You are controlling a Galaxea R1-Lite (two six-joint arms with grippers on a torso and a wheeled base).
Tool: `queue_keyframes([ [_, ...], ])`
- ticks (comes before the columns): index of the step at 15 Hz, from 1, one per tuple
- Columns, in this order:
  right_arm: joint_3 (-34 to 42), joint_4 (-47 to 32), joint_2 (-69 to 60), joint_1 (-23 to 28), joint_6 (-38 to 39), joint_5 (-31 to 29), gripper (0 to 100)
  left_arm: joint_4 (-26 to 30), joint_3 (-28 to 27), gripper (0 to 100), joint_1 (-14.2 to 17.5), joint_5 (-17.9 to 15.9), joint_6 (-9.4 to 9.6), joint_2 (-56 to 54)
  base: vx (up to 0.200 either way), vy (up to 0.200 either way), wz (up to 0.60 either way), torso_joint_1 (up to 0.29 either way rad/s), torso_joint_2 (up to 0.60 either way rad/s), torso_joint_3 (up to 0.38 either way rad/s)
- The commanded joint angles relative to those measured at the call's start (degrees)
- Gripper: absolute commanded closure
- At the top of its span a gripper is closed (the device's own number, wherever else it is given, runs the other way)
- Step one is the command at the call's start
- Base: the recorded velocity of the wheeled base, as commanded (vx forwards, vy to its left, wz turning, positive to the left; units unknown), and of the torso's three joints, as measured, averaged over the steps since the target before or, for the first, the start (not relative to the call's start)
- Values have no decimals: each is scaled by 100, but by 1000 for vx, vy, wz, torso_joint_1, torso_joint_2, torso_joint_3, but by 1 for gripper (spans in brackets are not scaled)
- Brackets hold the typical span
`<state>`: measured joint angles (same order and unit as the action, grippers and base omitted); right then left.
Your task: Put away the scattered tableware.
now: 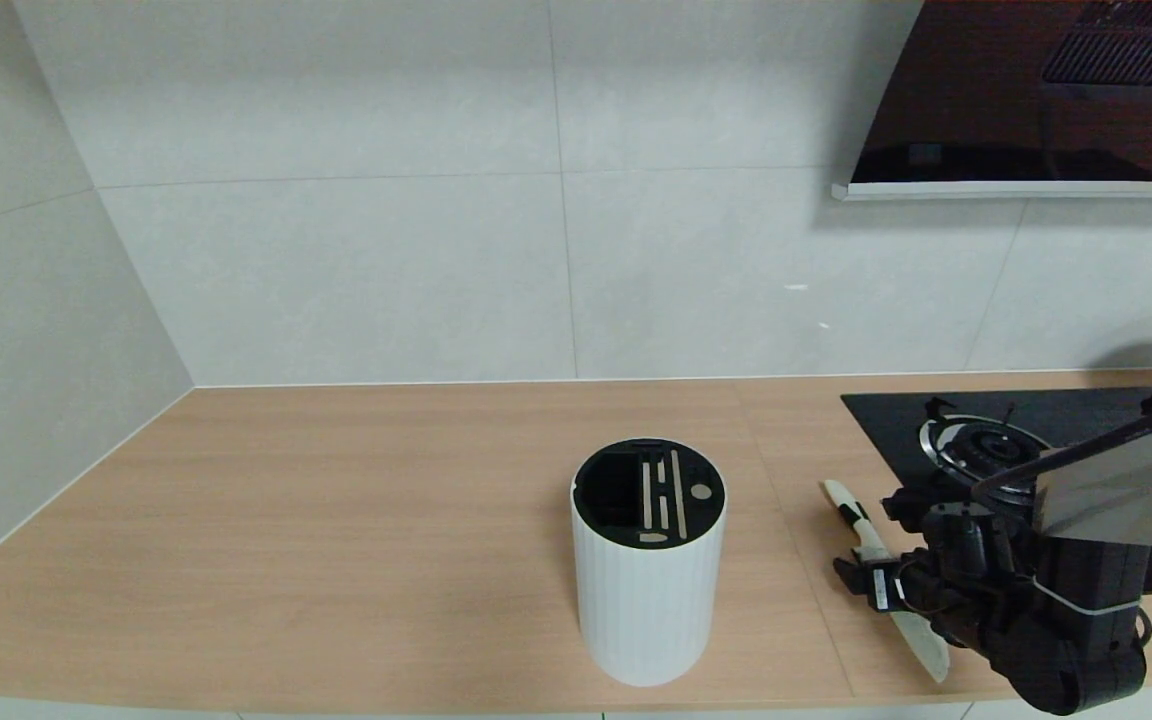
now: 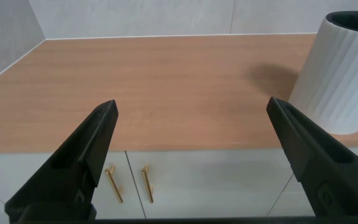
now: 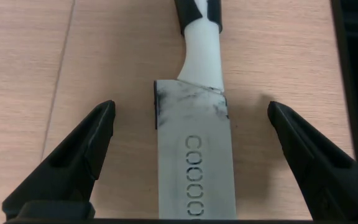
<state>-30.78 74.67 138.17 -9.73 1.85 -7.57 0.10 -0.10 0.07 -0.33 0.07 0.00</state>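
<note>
A knife (image 1: 921,635) with a pale blade, a white handle and a black band lies on the wooden counter (image 1: 386,520), right of the white ribbed holder (image 1: 648,580). The holder's black top has slots and a square opening. My right gripper (image 1: 874,548) hangs open just above the knife. In the right wrist view the knife (image 3: 194,143) lies between the two fingers, and the right gripper (image 3: 190,109) sits where blade meets handle, not touching. My left gripper (image 2: 191,106) is open and holds nothing, in front of the counter's front edge, with the holder (image 2: 340,74) off to one side.
A black gas hob (image 1: 976,440) with a burner lies at the counter's right end. A broad grey part of my right arm with a dark cable shows above it at the right edge. Cabinet doors with gold handles (image 2: 129,183) are below the counter. The counter left of the holder is bare wood.
</note>
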Motion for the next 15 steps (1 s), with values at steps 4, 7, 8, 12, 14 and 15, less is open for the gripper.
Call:
queue_keyframes([
  [4,-86,-5,105,-3,8,-8,100,-1,1,0,1,-2,1,9,0,0,0,0,0,0],
  [7,-86,4,131,-12,-1,-8,100,-1,1,0,1,-2,1,0,0,0,0,0,0,0],
  [8,-86,4,131,-3,-1,-8,100,-1,1,0,1,-2,1,0,0,0,0,0,0,0],
  [12,-77,13,-9,-3,17,-8,100,-1,1,0,1,-2,1,0,0,0,0,0,0,0],
  [14,55,4,-616,-3,114,-8,100,-1,1,0,1,-2,1,0,0,0,0,0,0,0],
  [15,125,-31,-967,-3,114,-16,100,-1,1,0,1,-2,1,0,0,0,0,0,0,0],
])
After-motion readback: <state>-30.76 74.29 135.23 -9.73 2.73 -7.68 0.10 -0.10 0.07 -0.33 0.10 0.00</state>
